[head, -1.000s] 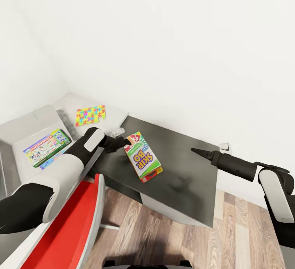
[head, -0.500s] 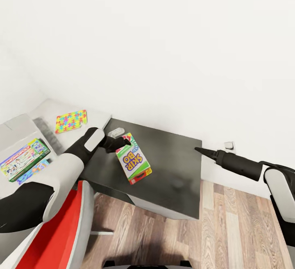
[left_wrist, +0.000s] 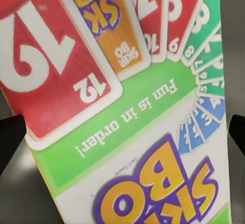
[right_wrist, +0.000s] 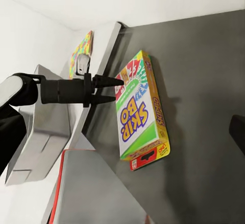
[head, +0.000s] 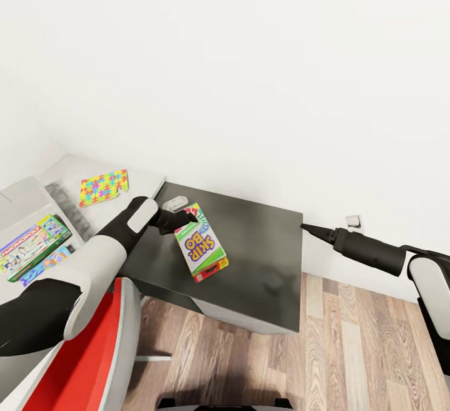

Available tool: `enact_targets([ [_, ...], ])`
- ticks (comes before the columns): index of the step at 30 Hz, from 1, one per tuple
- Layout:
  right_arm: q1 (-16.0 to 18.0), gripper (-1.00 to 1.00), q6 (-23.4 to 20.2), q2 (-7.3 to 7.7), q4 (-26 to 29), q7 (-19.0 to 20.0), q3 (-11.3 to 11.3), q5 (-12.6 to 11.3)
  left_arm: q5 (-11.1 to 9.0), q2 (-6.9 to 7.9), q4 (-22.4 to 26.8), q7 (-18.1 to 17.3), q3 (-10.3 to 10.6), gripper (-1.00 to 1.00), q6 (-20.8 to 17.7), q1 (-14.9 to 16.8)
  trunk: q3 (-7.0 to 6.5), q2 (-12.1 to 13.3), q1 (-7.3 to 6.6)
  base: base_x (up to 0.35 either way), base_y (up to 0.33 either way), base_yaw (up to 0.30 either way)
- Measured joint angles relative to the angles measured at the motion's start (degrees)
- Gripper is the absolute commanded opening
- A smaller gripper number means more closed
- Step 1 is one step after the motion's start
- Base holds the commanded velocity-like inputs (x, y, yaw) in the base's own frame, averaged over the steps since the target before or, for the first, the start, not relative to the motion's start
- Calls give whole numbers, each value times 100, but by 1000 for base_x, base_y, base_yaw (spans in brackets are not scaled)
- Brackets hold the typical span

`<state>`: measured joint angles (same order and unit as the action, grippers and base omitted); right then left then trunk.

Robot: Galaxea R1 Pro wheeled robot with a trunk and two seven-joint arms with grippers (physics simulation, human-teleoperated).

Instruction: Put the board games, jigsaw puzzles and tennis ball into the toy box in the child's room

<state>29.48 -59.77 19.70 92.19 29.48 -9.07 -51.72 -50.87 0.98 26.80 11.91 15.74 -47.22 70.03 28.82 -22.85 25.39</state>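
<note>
L gripper [head: 189, 216] open over top end of SKIP-BO box [head: 200, 242], box flat on dark cabinet [head: 262, 261]. R gripper [head: 304, 227] is open, holds nothing, well apart. Puzzle [head: 104, 187] on table [head: 147, 181]; two boxes in toy box [head: 25, 201].

The SKIP-BO box [head: 201, 243] looked like smooth, slightly shiny printed card. The dark grey cabinet [head: 262, 261] top was smooth and dull. The floor [head: 350, 361] was wood planks with grain. The chair [head: 94, 348] looked like smooth red plastic.
</note>
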Motion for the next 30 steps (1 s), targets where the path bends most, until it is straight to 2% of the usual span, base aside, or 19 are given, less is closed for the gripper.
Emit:
enact_targets([
  [6,0,100,0,10,0,0,5,-8,-49,20,-4,-28,-19,100,9,-6,0,0,-1,0,0,-7],
  [9,0,100,0,13,0,0,6,-11,-229,67,-57,-46,-55,100,20,12,0,0,-1,0,0,-3],
  [10,0,100,0,14,0,0,7,-15,-55,103,-181,-28,-45,100,7,13,2,2,-1,0,0,-2],
  [11,0,100,0,14,0,0,7,-15,-32,104,-201,-27,-46,100,5,14,1,2,28,0,0,-2],
  [23,0,100,0,16,0,0,11,-13,-71,358,-85,-74,-84,100,-8,38,1,3,36,0,0,0],
  [30,0,100,0,17,0,0,15,-14,-104,475,256,-110,-93,100,-66,28,1,3,36,0,0,0],
])
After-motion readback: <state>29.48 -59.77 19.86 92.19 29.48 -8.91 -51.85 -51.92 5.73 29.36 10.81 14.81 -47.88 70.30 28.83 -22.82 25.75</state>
